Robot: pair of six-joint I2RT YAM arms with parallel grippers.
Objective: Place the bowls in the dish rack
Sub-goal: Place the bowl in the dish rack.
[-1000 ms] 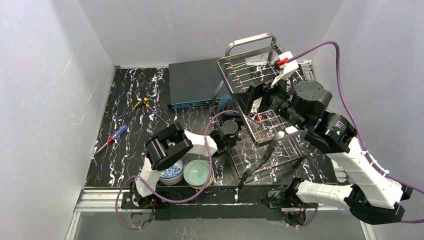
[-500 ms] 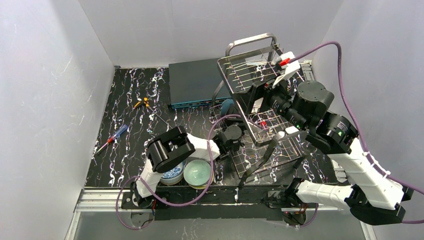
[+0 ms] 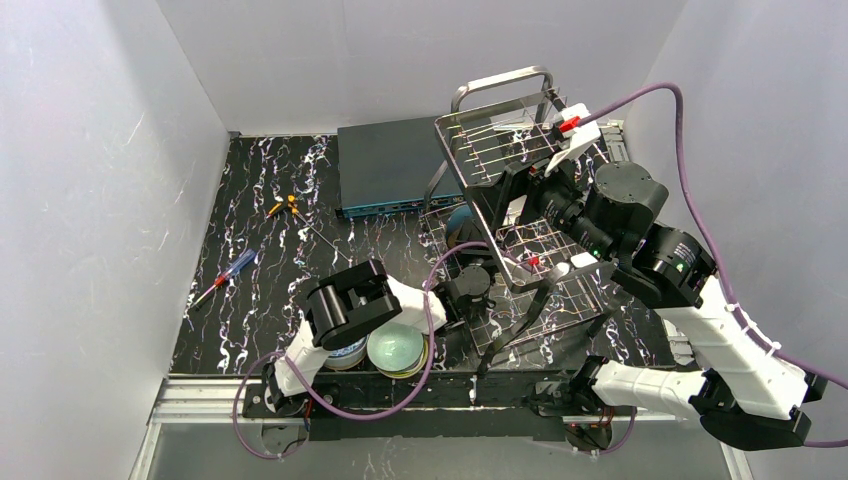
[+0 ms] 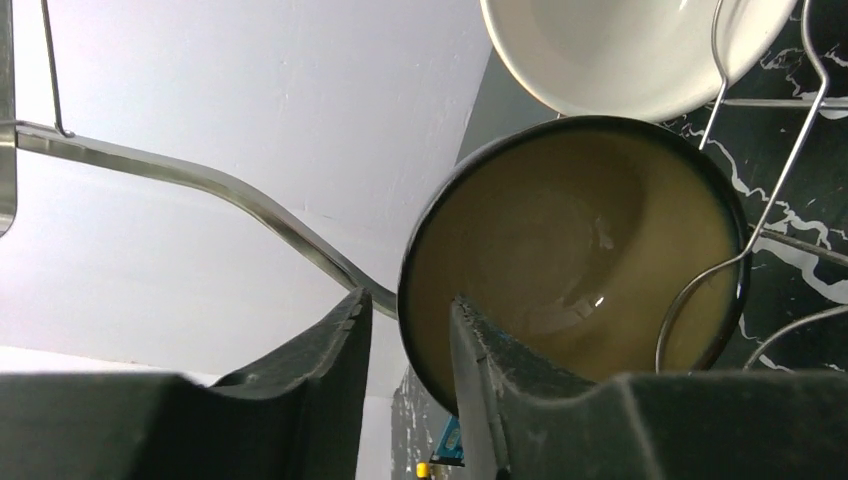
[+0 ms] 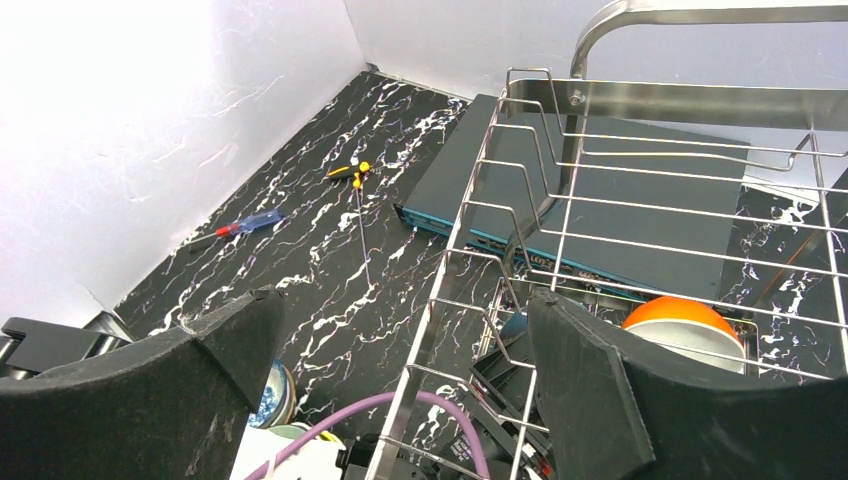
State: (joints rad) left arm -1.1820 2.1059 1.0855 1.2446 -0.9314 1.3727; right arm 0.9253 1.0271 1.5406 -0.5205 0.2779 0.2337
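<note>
1. Now that the fingers point(image 4: 330, 370) of your left gripper point(image 4: 408, 305) have parted slightly from the tight pinch of a second ago, note the sliver of daylight between the outer finger and the rim of the beige bowl point(image 4: 570, 250). The rim sits between the jaws but no longer looks clamped.
2. Beige bowl: it stands on edge inside the dish rack point(image 3: 500, 150), leaning among the wire tines, beside a white bowl point(image 4: 620, 50) already racked.
3. Change: over the same second your left arm has slid closer to the rack's near-left corner. The loosening reads as a release, so this bowl appears delivered.
4. Right gripper point(image 5: 402, 300): its jaws are spread fully wide and empty, poised above the rack's upper wires, as they were a second ago.
5. Remaining work: a pale green bowl point(image 3: 393, 345) and a blue-patterned bowl point(image 3: 348, 353) wait on the table point(image 3: 260, 280) just left of the rack's near end, partly under your left arm.
6. Next move, as a judgement: open further and back out straight along the rim, so that neither finger drags the bowl off its tines.
</note>
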